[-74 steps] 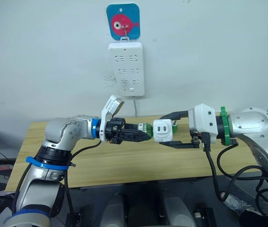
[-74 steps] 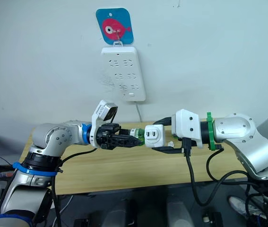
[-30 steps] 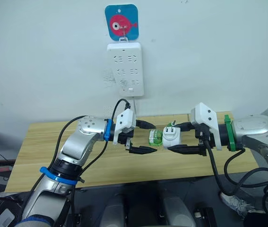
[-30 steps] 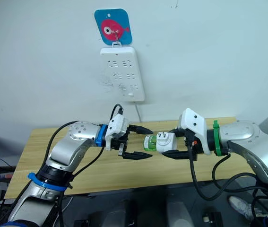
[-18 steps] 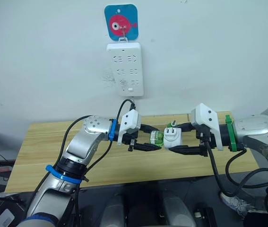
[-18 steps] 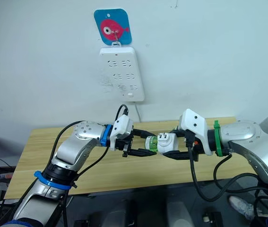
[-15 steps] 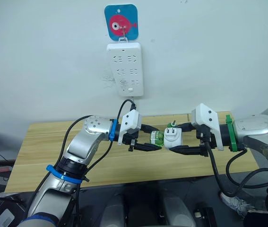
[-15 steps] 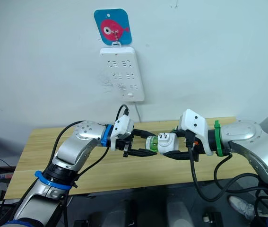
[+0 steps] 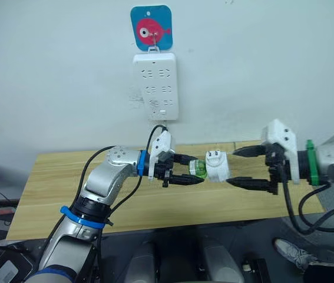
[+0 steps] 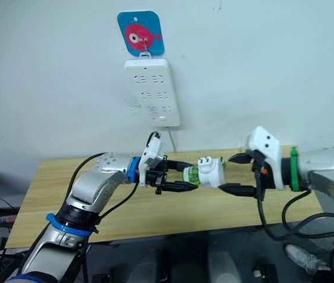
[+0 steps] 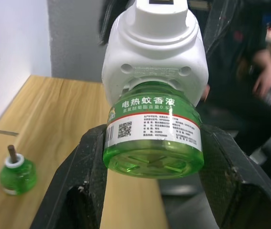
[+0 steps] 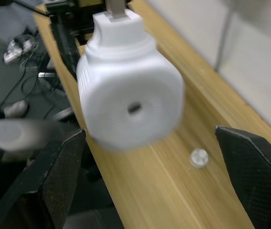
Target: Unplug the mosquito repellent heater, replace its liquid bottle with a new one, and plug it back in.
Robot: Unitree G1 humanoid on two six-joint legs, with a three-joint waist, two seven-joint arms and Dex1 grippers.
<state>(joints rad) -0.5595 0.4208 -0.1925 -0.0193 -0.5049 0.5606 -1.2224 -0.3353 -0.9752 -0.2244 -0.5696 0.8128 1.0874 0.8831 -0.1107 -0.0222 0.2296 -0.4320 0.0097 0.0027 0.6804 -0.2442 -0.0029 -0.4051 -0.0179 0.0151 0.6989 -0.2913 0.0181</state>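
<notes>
Light wooden tabletop (image 9: 125, 203) runs along the wall, below the long white wall power strip (image 9: 156, 85) that hangs under a blue card with a red fish (image 9: 151, 27).

Left hand (image 9: 191, 171) is above the tabletop middle, black fingers (image 11: 88, 167) clamped on both sides of a pale translucent green bottle with a white printed label (image 11: 153, 138). That bottle is seated in the underside of the small white rounded plastic heater (image 9: 217, 168), so heater and bottle hang in the air above the tabletop, carried by the left hand alone; two metal prongs point up toward the power strip.

Right hand (image 9: 240, 168) is just right of the heater, fingers spread wide, one above and one below, not touching it. Right wrist view: heater front face with small centre hole (image 12: 130, 107) sits between the open fingers with clear gaps.

A second tiny green bottle with a white collar and dark wick (image 11: 16, 172) stands upright on the tabletop near the wall edge. Small white round cap (image 12: 198, 158) lies on the tabletop below the heater.
</notes>
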